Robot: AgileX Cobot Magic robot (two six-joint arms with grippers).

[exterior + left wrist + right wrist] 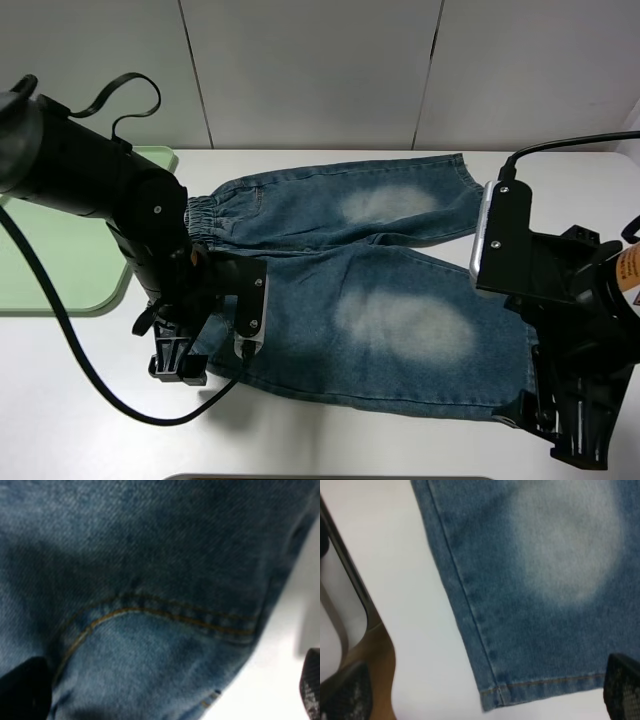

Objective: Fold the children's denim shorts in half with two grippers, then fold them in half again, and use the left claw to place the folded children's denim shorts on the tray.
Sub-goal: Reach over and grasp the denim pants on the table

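Note:
The children's denim shorts (400, 310) lie spread flat on the white table, with the elastic waistband to the left and both legs pointing right, pale faded patches facing up. My left gripper (178, 358) is low over the near waist corner. In the left wrist view its fingers stand apart, open (167, 695), over denim with a curved pocket seam (150, 612). My right gripper (578, 440) hovers at the near leg's hem corner (492, 692). Its fingertips (622, 685) are apart and hold nothing. The pale-green tray (60, 260) lies at the far left, partly hidden by the left arm.
The table's front edge runs close below both grippers. A grey-rimmed object (340, 605) and a brown surface (377, 670) show beside the table in the right wrist view. A white panelled wall stands behind the table.

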